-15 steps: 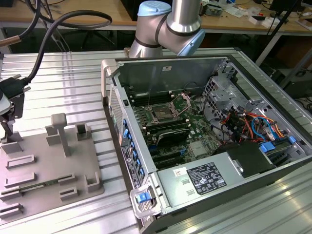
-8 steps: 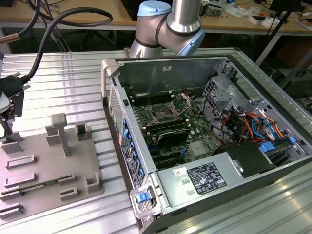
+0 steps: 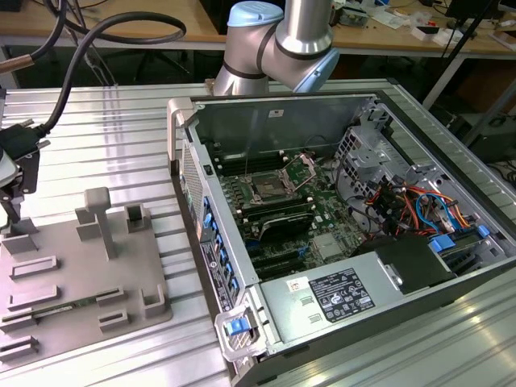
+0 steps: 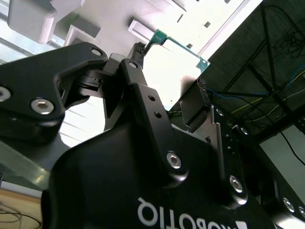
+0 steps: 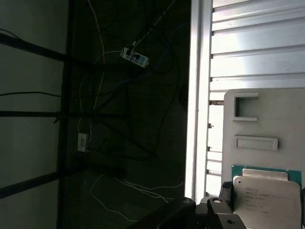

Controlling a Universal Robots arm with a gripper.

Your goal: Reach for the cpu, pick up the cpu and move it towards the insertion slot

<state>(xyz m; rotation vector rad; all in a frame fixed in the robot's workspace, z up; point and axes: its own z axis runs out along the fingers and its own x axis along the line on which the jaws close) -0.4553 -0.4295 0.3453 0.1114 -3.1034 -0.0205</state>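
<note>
The cpu point(image 4: 174, 64), a silvery square chip with a thin green rim, sits between the two black fingertips point(image 4: 138, 50) of my gripper point(image 4: 169, 71), which is shut on its opposite edges. In the first wrist view the cpu point(image 5: 267, 195) hangs over the grey fixture plate point(image 5: 262, 124). In the exterior view my gripper point(image 3: 14, 201) is at the far left, above the left edge of the fixture plate point(image 3: 81, 266). The insertion slot point(image 3: 266, 191), a metal-framed socket on the green board, lies inside the open computer case point(image 3: 339, 210), well to the exterior view's right of the gripper.
The grey fixture plate carries raised holders and a tall post point(image 3: 98, 211). A thick black cable point(image 3: 97, 48) loops above the ribbed metal table point(image 3: 121, 145). The case's near wall point(image 3: 201, 234) stands between plate and board. Coloured wires point(image 3: 411, 201) fill the case's right side.
</note>
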